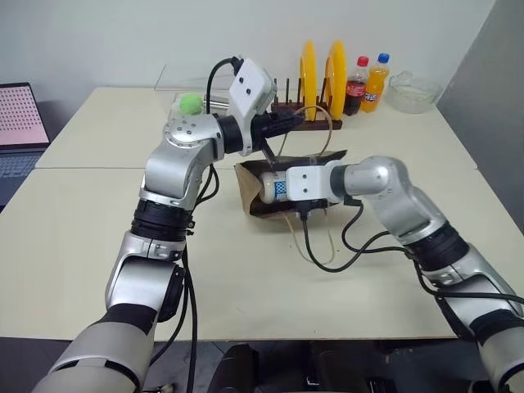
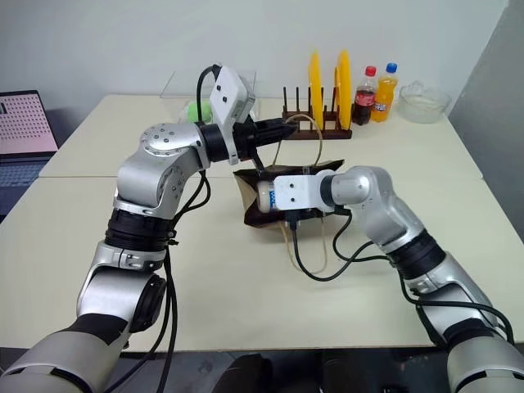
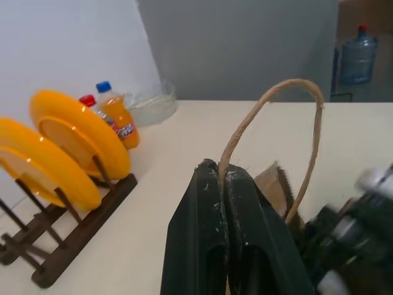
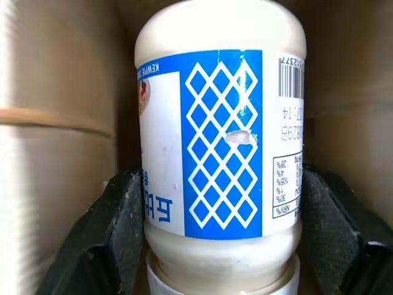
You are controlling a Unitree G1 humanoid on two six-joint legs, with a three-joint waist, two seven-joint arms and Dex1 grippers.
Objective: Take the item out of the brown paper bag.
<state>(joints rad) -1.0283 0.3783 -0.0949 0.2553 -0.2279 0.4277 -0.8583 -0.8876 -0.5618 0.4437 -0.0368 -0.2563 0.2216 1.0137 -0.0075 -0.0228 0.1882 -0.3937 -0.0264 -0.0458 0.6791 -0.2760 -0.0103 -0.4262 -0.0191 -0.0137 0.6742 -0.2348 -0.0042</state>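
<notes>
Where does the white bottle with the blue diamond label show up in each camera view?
Left eye view: the white bottle sits mid-frame at the brown paper bag mouth, ahead of the right end effector.
Right eye view: mid-frame, same spot.
Left wrist view: cannot tell.
Right wrist view: close up, centre, between the end effector's black fingers.
Shared landmark: the yellow plates in the rack.

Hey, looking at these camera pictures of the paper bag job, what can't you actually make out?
- White plastic bottle with blue diamond label: its cap end is cut off by the right wrist view's edge.
- Small creased brown paper bag: its inside is hidden by the right gripper in both eye views.
- Label text: too small to read.
- Right wrist view: whether the pads press the bottle is unclear.
</notes>
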